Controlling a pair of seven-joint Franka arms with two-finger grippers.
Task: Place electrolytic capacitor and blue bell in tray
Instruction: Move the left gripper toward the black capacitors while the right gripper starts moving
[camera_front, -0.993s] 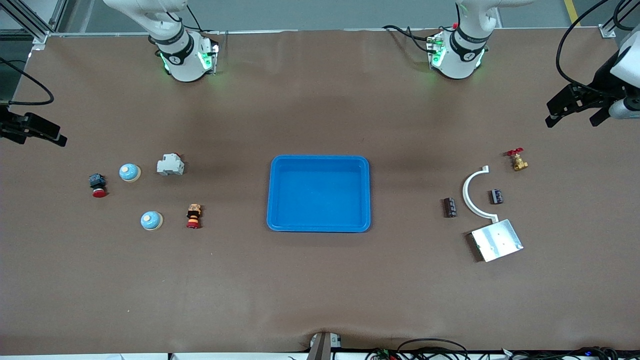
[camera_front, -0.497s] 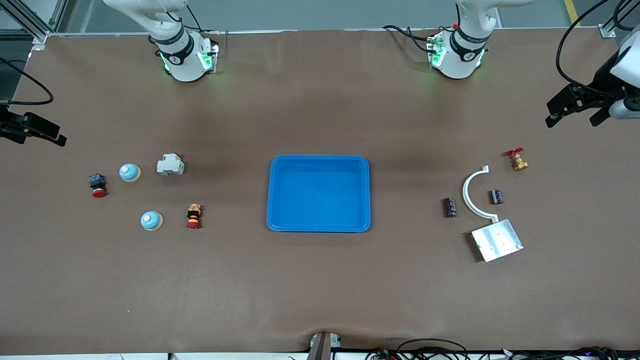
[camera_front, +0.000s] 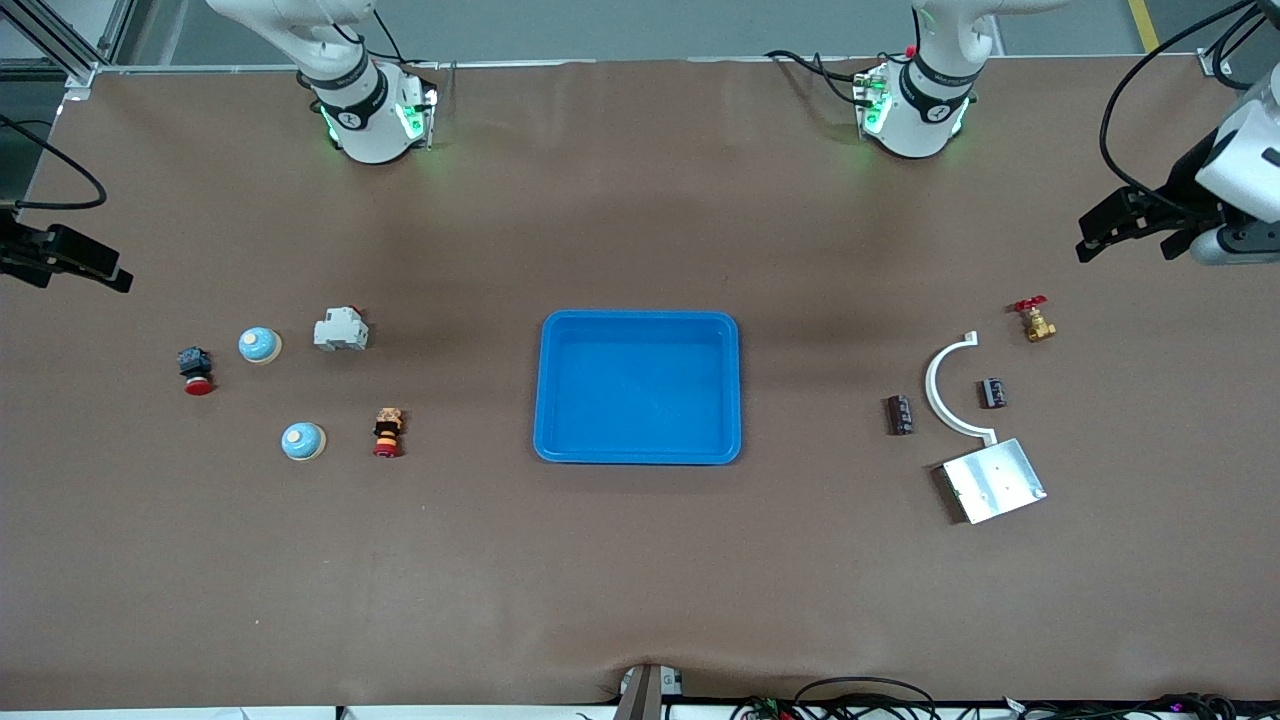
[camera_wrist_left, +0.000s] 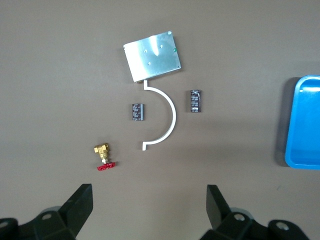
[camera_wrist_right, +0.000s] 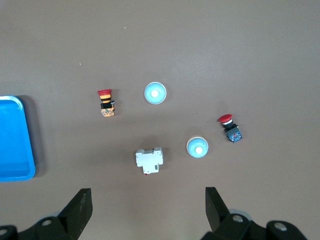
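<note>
Capacitors (camera_front: 901, 415) (camera_front: 992, 392) flank the white arc (camera_front: 945, 388) on your surface below the left hand (camera_front: 1140, 222), fingers spread, nothing held. Blue bells (camera_front: 260, 345) (camera_front: 303, 441) sit below the right hand (camera_front: 70, 260), likewise spread. Your tray (camera_front: 638, 452) lies between both hands

Brown table (camera_front: 640, 570): blue tray (camera_front: 638, 450) center frame. Left of frame: two blue bells (camera_front: 259, 345), (camera_front: 302, 441), white breaker (camera_front: 341, 330), two red pushbuttons (camera_front: 195, 369), (camera_front: 387, 431). Right of frame: two capacitors (camera_front: 901, 414), (camera_front: 992, 392), white arc bracket (camera_front: 944, 384), silver plate (camera_front: 993, 480), brass valve (camera_front: 1035, 319).
</note>
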